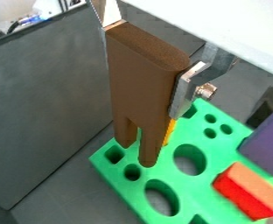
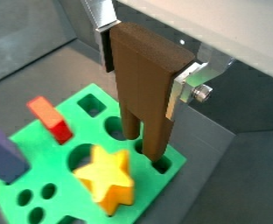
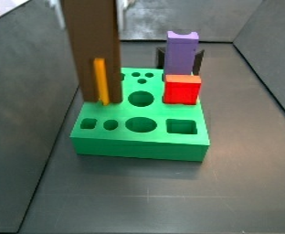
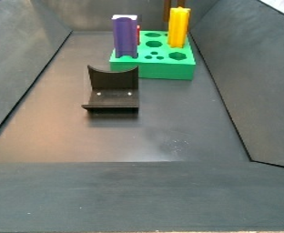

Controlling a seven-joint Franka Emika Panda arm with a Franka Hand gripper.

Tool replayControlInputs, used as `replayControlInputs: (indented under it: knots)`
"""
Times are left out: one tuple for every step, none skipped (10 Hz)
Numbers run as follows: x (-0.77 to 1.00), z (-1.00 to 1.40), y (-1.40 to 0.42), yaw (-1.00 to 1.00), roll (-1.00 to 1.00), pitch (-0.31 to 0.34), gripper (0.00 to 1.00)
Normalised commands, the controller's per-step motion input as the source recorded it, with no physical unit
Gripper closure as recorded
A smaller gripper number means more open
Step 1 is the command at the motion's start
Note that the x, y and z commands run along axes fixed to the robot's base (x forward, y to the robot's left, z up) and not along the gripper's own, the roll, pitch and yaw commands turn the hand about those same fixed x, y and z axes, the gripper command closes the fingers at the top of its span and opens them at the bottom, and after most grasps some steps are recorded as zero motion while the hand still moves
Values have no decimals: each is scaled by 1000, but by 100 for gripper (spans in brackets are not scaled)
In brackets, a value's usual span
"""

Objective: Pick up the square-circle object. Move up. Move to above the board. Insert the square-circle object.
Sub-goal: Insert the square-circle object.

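Note:
The square-circle object (image 1: 142, 79), a tall dark-brown block with two legs, hangs upright in my gripper (image 1: 145, 63), which is shut on its slab top. In both wrist views a silver finger (image 2: 184, 86) presses each side of the block (image 2: 145, 74). Its two leg tips reach down toward holes at the corner of the green board (image 1: 209, 131), and are still above them. In a side view the block (image 3: 90, 46) stands over the board's (image 3: 139, 142) back left corner, and the gripper is above the picture. The board (image 4: 169, 64) lies at the far end of the bin.
A yellow star-topped column (image 2: 108, 175) stands in the board right beside the legs. A red block (image 3: 182, 89) and a purple notched block (image 3: 182, 47) occupy its other side. The fixture (image 4: 110, 89) stands on the floor before the board. Dark bin walls rise close by.

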Motion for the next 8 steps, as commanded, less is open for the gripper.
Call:
replayControlInputs:
  knots:
    - [0, -523, -231, 23, 253, 114, 100]
    - [0, -531, -217, 34, 240, 59, 100]
    - [-9, -449, -51, 6, 123, 17, 100]
    - [-23, -266, 0, 0, 21, 19, 100]
    - [0, -203, 0, 0, 0, 0, 100]
    - [-3, -180, 0, 0, 0, 0, 100]
    - [0, -186, 0, 0, 0, -3, 100]
    - [43, -189, 0, 0, 0, 0, 100]
